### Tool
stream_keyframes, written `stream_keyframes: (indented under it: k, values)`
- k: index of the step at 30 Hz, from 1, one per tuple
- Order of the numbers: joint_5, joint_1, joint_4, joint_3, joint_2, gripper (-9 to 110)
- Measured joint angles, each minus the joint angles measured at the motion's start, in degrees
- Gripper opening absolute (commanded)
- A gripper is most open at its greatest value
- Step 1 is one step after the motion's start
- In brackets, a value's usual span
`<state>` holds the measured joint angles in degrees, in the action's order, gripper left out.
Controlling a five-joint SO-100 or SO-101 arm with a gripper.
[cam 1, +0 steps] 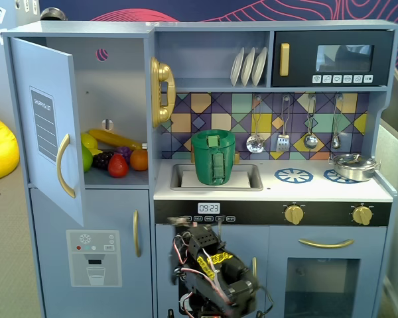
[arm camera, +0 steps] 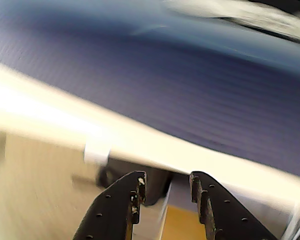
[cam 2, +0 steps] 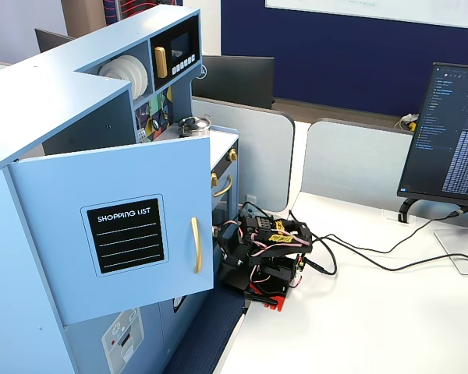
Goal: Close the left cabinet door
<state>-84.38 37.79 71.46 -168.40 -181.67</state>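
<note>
The left cabinet door [cam 1: 48, 126] is a blue-grey fridge door with a black "SHOPPING LIST" panel [cam 2: 125, 234] and a curved gold handle [cam 1: 64, 165]. It stands swung wide open in both fixed views, and the side fixed view shows its face [cam 2: 171, 187] and handle [cam 2: 195, 245]. My arm [cam 1: 212, 271] sits folded low in front of the sink cabinet, to the right of the door and apart from it; it also shows in the side fixed view [cam 2: 267, 248]. In the blurred wrist view my gripper [arm camera: 166, 182] has its jaws apart with nothing between them.
Toy fruit [cam 1: 116, 159] lies in the open fridge compartment. Below it is the shut door with the dispenser graphic [cam 1: 94, 257]. A green pot [cam 1: 213, 158] sits in the sink. The black microwave [cam 1: 331, 58] is at the top right. A monitor [cam 2: 451, 136] and cables [cam 2: 359, 261] are on the white desk.
</note>
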Motion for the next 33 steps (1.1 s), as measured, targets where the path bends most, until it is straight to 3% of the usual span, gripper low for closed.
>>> stream_keyframes:
  k: [8, 14, 22, 33]
  values:
    - [-9.05, 36.47, -30.94, 8.88, 6.94, 0]
    - [-10.72, 54.14, -53.09, 15.47, 16.0, 0]
    - [-15.38, 60.47, -64.95, 26.63, 30.5, 0]
    - [-20.48, 61.08, -67.5, 54.14, 60.38, 0]
